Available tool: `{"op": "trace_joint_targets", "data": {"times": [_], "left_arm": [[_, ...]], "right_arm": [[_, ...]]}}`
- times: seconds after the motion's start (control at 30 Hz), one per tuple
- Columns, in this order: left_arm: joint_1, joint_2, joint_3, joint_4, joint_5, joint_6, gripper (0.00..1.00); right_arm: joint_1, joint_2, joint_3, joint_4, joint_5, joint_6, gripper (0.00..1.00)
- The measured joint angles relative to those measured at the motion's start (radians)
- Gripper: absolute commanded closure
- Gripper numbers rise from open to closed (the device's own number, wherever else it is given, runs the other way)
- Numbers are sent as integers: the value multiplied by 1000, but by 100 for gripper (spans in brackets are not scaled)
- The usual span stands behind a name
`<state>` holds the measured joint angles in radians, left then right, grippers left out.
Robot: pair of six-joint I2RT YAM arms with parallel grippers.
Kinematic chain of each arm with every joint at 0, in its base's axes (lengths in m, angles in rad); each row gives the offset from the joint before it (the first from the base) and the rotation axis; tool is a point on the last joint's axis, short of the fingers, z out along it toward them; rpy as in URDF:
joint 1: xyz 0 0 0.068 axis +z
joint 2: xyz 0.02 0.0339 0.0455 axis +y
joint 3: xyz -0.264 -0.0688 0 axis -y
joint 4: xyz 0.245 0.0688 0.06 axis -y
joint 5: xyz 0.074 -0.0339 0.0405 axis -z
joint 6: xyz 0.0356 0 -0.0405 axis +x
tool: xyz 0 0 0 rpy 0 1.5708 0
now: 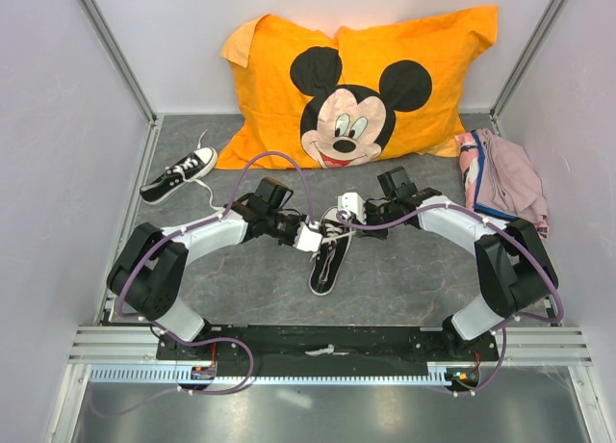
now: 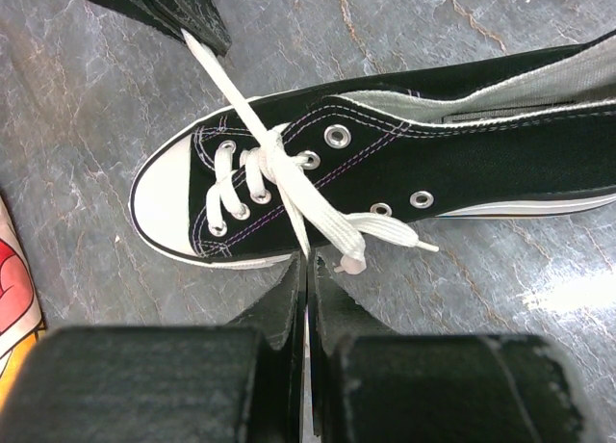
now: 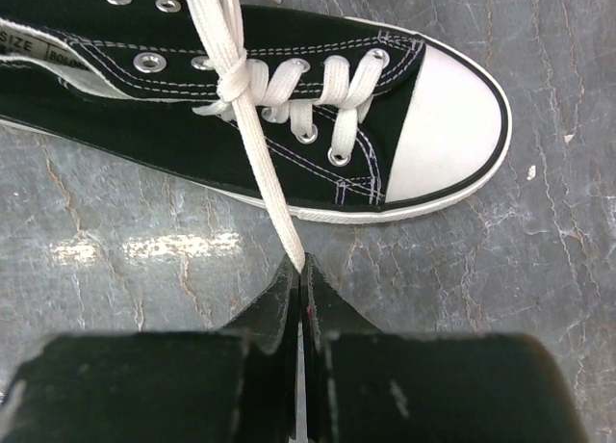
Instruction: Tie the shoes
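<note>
near edge: both arms rise from a black base plate and bend inward over the grey marbled table.

centre of table: one shoe sits on its sole between the two grippers, heel toward the bases, white toe cap pointing away. the lower eyelets are laced and the upper eyelets are bare. the two white strands meet in a single tight knot over the tongue.

left gripper: clenched, fingertips pinched on the left lace strand just off the shoe's left side, beside the sole. the strand runs taut from the knot to the jaws. a slack fold of lace with its plastic tip lies across the shoe's side, just beside the fingertips.

right gripper: clenched, grasping the right lace strand just off the shoe's right side, not far from the toe cap. this strand also runs straight and taut from the knot to the jaws.

far left: the second shoe rests on its sole near the left wall, well apart from the first, with its lace trailing loose on the table.

far right: a pink cloth bundle lies against the right wall.

back: an orange cushion printed with a cartoon mouse face leans on the rear wall. its left corner is just beside the second shoe.
</note>
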<state>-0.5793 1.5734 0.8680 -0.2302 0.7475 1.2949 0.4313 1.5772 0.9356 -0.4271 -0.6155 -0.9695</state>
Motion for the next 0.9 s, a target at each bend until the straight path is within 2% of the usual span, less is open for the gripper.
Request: {"op": "trace_joint_targets", "data": {"times": [0.4,0.7,0.73,0.77,0.8,0.83,0.87,0.9], "left_arm": [[-9,-16,-11,-1,13,0,98],[-45,-43,-16,-9,-6,-39,98],[-45,-45,-16,-9,-11,-45,98],[-45,-45,-16,-8,-14,-50,92],[-45,-45,-16,-9,-18,-55,76],[-45,-45,-16,-10,-24,-61,69],[-45,-46,-16,-13,-30,-66,60],[-44,-47,-16,-22,-36,-78,56]], "right_arm": [[-10,18,4,0,10,-3,100],[-11,53,75,-5,14,34,100],[-11,54,80,-7,13,35,95],[-10,55,82,-11,12,36,86],[-10,55,84,-17,11,37,77],[-9,55,84,-28,11,33,60],[-9,55,85,-38,14,33,51],[-10,54,85,-50,18,38,37]]}}
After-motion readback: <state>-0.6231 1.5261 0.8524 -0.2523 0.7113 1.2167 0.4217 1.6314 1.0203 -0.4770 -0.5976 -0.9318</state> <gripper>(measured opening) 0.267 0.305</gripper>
